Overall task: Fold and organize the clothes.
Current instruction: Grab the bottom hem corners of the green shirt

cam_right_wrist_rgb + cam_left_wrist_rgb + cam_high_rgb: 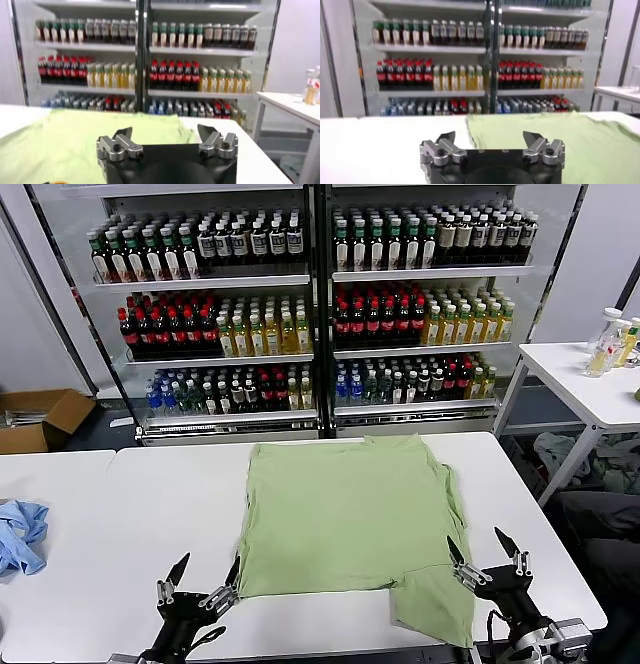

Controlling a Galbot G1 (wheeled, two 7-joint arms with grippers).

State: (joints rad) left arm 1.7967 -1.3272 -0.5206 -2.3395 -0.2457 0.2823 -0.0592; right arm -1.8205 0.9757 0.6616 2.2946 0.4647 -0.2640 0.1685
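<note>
The light green shirt (350, 514) lies flat on the white table (140, 514), partly folded, with a flap hanging toward the front right edge. No collar, buttons or chest graphic show. My left gripper (207, 572) is open and empty just off the shirt's front left corner. My right gripper (481, 548) is open and empty at the shirt's front right, just above the flap. The shirt also shows in the left wrist view (555, 135) beyond my left gripper (490, 137), and in the right wrist view (75, 135) beyond my right gripper (166, 133).
A light blue cloth (20, 536) lies at the table's left edge. Shelves of bottles (310, 304) stand behind the table. A second white table (590, 384) with bottles is at the right, and a cardboard box (40, 419) at the far left.
</note>
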